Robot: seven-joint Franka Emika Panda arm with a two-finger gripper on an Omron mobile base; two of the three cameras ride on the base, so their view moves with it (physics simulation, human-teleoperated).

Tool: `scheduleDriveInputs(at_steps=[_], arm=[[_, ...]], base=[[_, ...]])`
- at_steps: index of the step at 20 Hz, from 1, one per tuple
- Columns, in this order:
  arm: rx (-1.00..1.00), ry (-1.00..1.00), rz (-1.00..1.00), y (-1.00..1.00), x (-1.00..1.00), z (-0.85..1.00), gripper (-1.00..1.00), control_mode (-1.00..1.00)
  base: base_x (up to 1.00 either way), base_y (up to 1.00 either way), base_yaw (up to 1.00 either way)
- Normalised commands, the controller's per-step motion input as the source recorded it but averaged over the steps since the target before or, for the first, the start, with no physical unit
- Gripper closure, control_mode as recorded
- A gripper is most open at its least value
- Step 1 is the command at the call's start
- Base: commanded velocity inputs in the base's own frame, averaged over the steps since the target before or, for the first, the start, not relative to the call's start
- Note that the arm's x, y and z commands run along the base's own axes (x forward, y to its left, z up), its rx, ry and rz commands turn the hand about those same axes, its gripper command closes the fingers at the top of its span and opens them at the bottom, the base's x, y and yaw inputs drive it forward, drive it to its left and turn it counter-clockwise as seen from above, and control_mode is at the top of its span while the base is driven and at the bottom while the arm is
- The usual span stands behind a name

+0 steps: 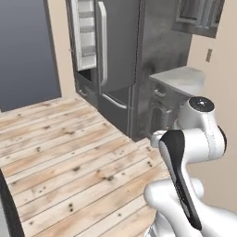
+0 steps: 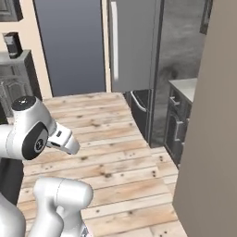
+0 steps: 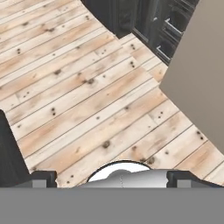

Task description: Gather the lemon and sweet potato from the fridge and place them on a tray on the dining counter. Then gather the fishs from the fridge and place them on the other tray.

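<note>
The two-finger gripper (image 3: 112, 178) hangs spread wide and empty above bare plank floor (image 1: 69, 157), well apart from the tall grey fridge (image 1: 118, 55), whose doors both stand ajar.

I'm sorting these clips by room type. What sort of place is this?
A home kitchen, most likely: a tall grey fridge with both doors open on white shelves, dark base cabinets under a pale counter, and a wood plank floor.

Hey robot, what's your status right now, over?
Gripper open, empty, aimed at wooden floor. Fridge ahead, both doors ajar. Nothing blocking the way.
</note>
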Motion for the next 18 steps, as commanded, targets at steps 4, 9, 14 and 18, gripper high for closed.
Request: scheduleDriveInputs(at_steps=[4,9,14,18], arm=[[0.00,0.00,0.00,0.00,0.00,0.00,-1.00,1.00],[0.00,0.00,0.00,0.00,0.00,0.00,-1.00,1.00],[0.00,0.00,0.00,0.00,0.00,0.00,-1.00,1.00],[0.00,0.00,0.00,0.00,0.00,0.00,-1.00,1.00]], base=[[1.00,0.20,-0.04],[1.00,0.49,-0.13],[0.99,0.62,-0.15],[0.92,0.69,-0.18]])
